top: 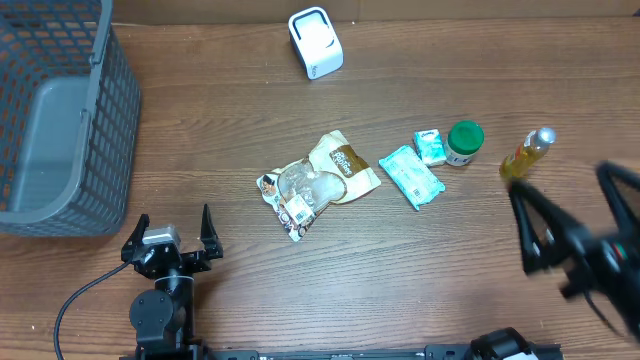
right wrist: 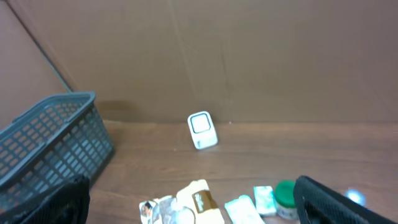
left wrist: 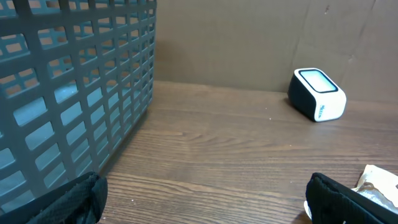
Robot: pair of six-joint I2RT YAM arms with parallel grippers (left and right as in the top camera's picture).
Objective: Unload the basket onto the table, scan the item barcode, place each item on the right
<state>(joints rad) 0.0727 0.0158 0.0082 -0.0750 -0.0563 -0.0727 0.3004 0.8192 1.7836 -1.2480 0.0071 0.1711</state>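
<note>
Overhead view, items listed left to right on the wooden table.

1. Grey mesh basket, far left, upright.
2. Left gripper, near the front edge, just right of the basket's near corner; jaws spread wide, nothing between them.
3. Snack pouch, tan and clear, lying flat at the table's centre, untouched.
4. Barcode scanner, a white block with a dark face, at the back edge, well apart from the goods.
5. Teal packet, flat, just right of the pouch.
6. Small green-and-white carton, just behind the packet's far end.
7. Green-lidded jar, upright, just beside the carton.
8. Yellow bottle with a pale cap, upright, right of the jar.
9. Right gripper, blurred, at the far right, near the bottle; jaws wide apart and holding nothing.

No item is in either gripper; all lie well apart from the scanner.
</note>
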